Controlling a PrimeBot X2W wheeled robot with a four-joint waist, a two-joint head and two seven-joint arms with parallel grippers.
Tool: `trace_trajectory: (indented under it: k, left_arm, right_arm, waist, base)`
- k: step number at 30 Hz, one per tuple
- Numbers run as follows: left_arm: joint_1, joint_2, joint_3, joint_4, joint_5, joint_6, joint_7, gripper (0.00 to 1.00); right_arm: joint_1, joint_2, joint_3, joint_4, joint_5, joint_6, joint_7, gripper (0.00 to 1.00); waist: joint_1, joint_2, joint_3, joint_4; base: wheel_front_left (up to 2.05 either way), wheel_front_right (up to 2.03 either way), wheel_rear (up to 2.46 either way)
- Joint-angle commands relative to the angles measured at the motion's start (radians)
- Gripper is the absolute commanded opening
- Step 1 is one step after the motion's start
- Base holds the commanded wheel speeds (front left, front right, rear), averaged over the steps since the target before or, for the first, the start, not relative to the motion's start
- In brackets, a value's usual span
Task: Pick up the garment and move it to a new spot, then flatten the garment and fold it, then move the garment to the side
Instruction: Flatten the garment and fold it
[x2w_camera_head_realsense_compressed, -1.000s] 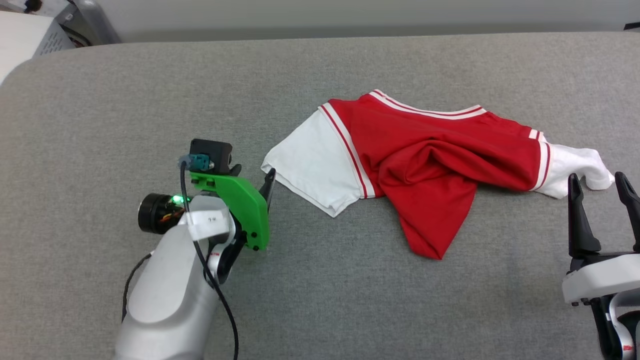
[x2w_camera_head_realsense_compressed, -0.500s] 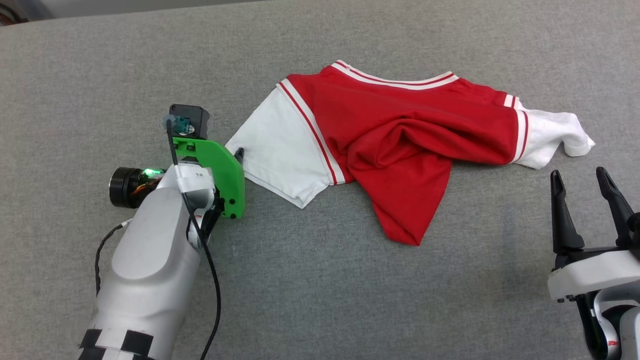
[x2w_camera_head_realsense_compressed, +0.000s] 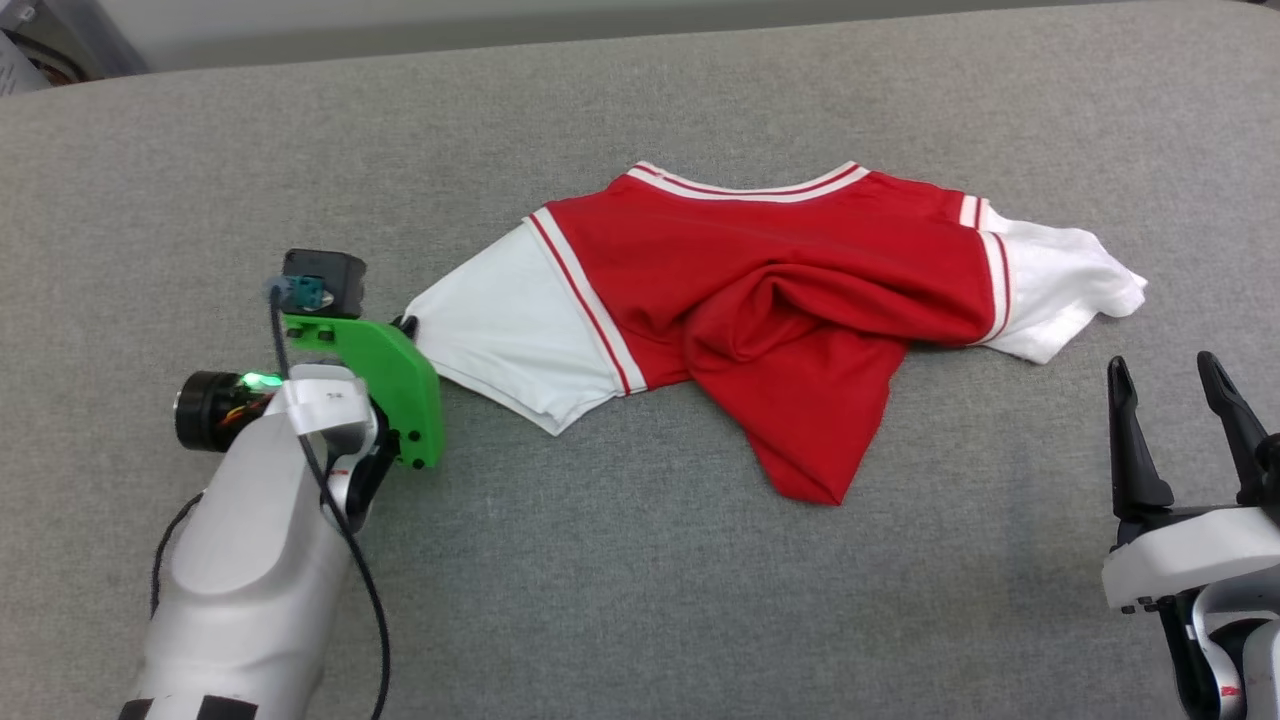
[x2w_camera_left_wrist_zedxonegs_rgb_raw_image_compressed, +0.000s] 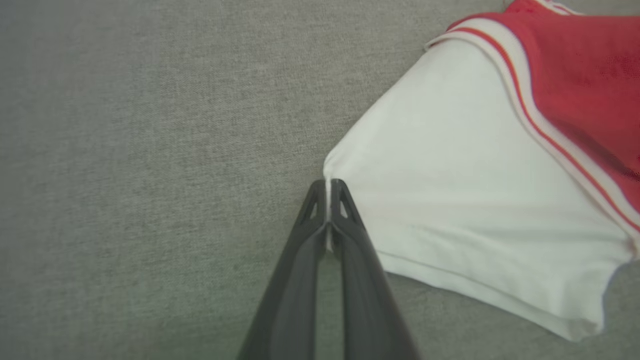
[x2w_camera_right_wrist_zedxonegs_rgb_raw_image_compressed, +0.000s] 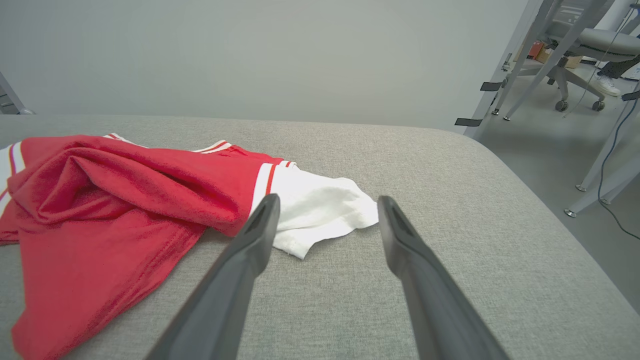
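Observation:
The garment (x2w_camera_head_realsense_compressed: 760, 280) is a red T-shirt with white sleeves and striped trim, lying crumpled on the grey table (x2w_camera_head_realsense_compressed: 640, 600). My left gripper (x2w_camera_head_realsense_compressed: 405, 325) is shut on the corner of its left white sleeve (x2w_camera_head_realsense_compressed: 500, 325). In the left wrist view the fingertips (x2w_camera_left_wrist_zedxonegs_rgb_raw_image_compressed: 320, 200) pinch a sliver of white cloth at the sleeve's (x2w_camera_left_wrist_zedxonegs_rgb_raw_image_compressed: 450, 175) corner. My right gripper (x2w_camera_head_realsense_compressed: 1161, 362) stands open just in front of the right white sleeve (x2w_camera_head_realsense_compressed: 1050, 290), apart from it. In the right wrist view that gripper (x2w_camera_right_wrist_zedxonegs_rgb_raw_image_compressed: 328, 199) is open with the sleeve (x2w_camera_right_wrist_zedxonegs_rgb_raw_image_compressed: 320, 205) beyond it. No lettering shows.
The padded table's far edge (x2w_camera_head_realsense_compressed: 640, 40) runs along the top of the head view, and its rounded right edge (x2w_camera_right_wrist_zedxonegs_rgb_raw_image_compressed: 525, 200) shows in the right wrist view. An office chair (x2w_camera_right_wrist_zedxonegs_rgb_raw_image_compressed: 575, 45) and metal frame legs (x2w_camera_right_wrist_zedxonegs_rgb_raw_image_compressed: 595, 170) stand on the floor beyond it.
The head camera has shifted. My left fingers, beside the sleeve's edge a second ago, now pinch its corner, and the sleeve is drawn out to the left. The right gripper stays open.

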Motion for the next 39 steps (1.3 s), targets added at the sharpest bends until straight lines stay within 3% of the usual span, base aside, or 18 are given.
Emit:
trace_trajectory:
  k: [1, 8, 9, 10, 11, 20, 25, 33, 39]
  left_arm:
    - [0.025, 0.032, 0.018, -0.026, -0.016, 0.003, -0.008, 0.0]
    - [0.107, 0.102, 0.038, -0.142, -0.041, -0.013, 0.022, 0.0]
    - [0.122, 0.107, 0.03, -0.151, -0.043, -0.021, 0.028, 0.07]
    - [0.133, 0.107, 0.029, -0.155, -0.049, -0.024, 0.029, 0.49]
    - [0.144, 0.111, 0.025, -0.161, -0.048, -0.027, 0.022, 1.0]
    - [0.232, 0.08, 0.03, -0.284, -0.034, -0.029, -0.315, 1.0]
    - [0.342, 0.03, 0.018, -0.39, -0.029, -0.015, -0.472, 1.0]
    - [0.453, -0.034, -0.015, -0.519, -0.009, -0.005, -0.524, 1.0]
    - [0.439, -0.059, -0.038, -0.52, 0.001, -0.013, -0.528, 1.0]
  right_arm:
    - [0.005, -0.003, -0.002, 0.007, -0.001, -0.001, 0.003, 1.0]
    - [0.019, 0.001, -0.006, 0.028, -0.002, -0.001, 0.011, 1.0]
    - [0.019, 0.001, -0.006, 0.033, -0.002, -0.001, 0.013, 1.0]
    - [0.019, 0.001, -0.004, 0.036, -0.001, -0.001, 0.014, 1.0]
    - [0.019, 0.0, -0.002, 0.039, 0.0, -0.001, 0.016, 1.0]
    - [0.036, -0.031, 0.01, 0.037, 0.006, -0.001, 0.042, 1.0]
    - [0.05, -0.082, 0.09, -0.002, 0.027, -0.001, 0.131, 1.0]
    - [0.002, -0.233, 0.332, -0.055, 0.166, -0.001, 0.436, 1.0]
    - [-0.097, -0.313, 0.485, 0.003, 0.28, -0.001, 0.638, 1.0]
  waist:
    - [-0.0001, 0.0, -0.038, 0.031]
    - [-0.0001, 0.0, -0.071, 0.067]
    - [-0.0001, 0.0, -0.074, 0.071]
    - [-0.0001, 0.0, -0.075, 0.074]
    - [-0.0001, 0.0, -0.076, 0.077]
    - [-0.0001, 0.0, -0.124, 0.141]
    - [-0.0001, 0.0, -0.149, 0.19]
    - [-0.0001, 0.0, -0.14, 0.291]
    - [-0.0001, 0.0, -0.119, 0.363]
  base:
    - [0.0, 0.0, 0.0]
    - [0.0, 0.0, 0.0]
    - [0.0, 0.0, 0.0]
    - [0.0, 0.0, 0.0]
    - [0.0, 0.0, 0.0]
    - [0.0, 0.0, 0.0]
    - [0.0, 0.0, 0.0]
    - [0.0, 0.0, 0.0]
    - [0.0, 0.0, 0.0]
